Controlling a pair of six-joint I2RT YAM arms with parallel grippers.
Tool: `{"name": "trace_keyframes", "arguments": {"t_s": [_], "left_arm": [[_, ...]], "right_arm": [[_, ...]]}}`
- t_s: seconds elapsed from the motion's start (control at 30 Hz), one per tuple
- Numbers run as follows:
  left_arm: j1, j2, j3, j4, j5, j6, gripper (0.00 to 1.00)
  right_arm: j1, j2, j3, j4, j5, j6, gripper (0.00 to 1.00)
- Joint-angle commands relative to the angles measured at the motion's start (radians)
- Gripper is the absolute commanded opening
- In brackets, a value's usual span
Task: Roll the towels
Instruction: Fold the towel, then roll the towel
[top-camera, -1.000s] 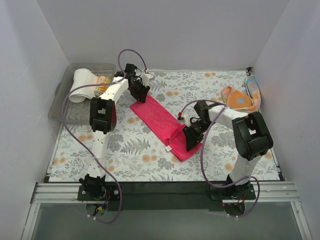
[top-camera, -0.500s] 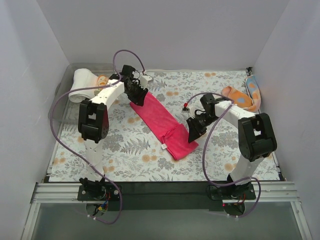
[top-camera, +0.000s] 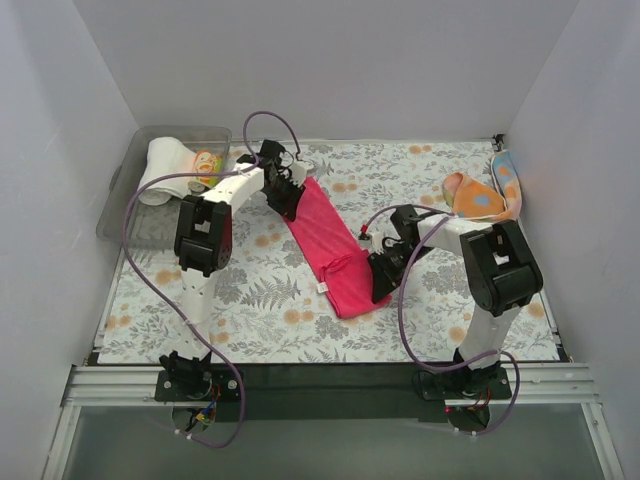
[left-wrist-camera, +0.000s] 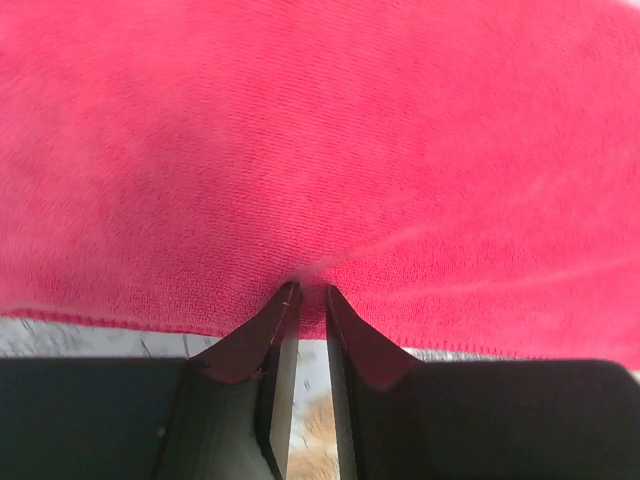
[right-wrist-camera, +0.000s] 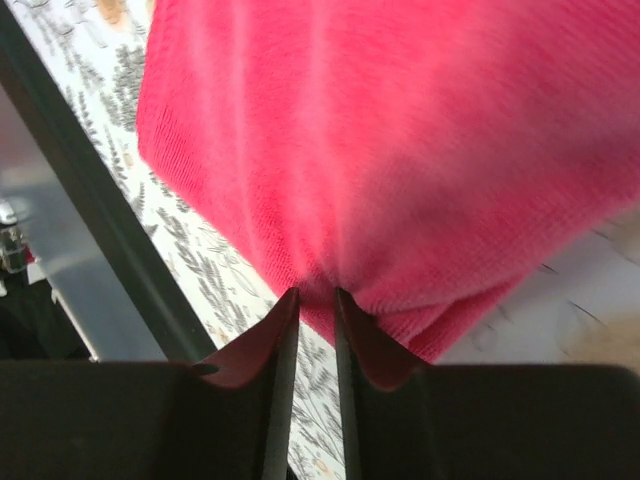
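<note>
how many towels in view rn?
4. Magenta-red towel diagonal mid-table, its ends pinched by the left claw and right claw; orange spotted towel crumpled far right; white towel rolled and yellow patterned towel in the clear bin, far left. More may be hidden in the bin.

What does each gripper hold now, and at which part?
Both pinch the magenta-red towel: the left gripper at its far end, the right gripper at its near end.

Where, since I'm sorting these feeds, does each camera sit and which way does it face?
Top external: above, behind the bases, looking down; both arms show, left gripper and right gripper on the red towel.
Left wrist: wrist-mounted, facing the towel's far end; own fingers pinch it.
Right wrist: wrist-mounted, facing the towel's near end; own fingers pinch it.
Shared: all show that towel.
</note>
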Motion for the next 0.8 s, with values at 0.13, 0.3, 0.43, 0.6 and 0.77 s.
{"name": "trace_keyframes", "arguments": {"t_s": [0.13, 0.3, 0.43, 0.6, 0.77], "left_arm": [[-0.003, 0.188, 0.228, 0.06, 0.014, 0.047, 0.24], [-0.001, 0.039, 0.186, 0.192, 0.054, 0.032, 0.55], [0.005, -0.232, -0.004, 0.301, 0.103, 0.038, 0.79], [0.007, -0.569, -0.395, 0.335, 0.164, 0.085, 0.76], [-0.056, -0.809, -0.664, 0.304, 0.222, 0.286, 0.62]], "right_arm": [[0.165, -0.029, -0.044, 0.031, -0.167, 0.014, 0.36], [0.161, -0.092, 0.064, 0.004, -0.21, 0.043, 0.42], [0.081, -0.135, 0.127, -0.009, -0.239, 0.073, 0.42], [0.027, -0.036, 0.24, 0.014, -0.198, 0.094, 0.41], [0.035, 0.075, 0.332, 0.068, -0.193, 0.126, 0.39]]}}
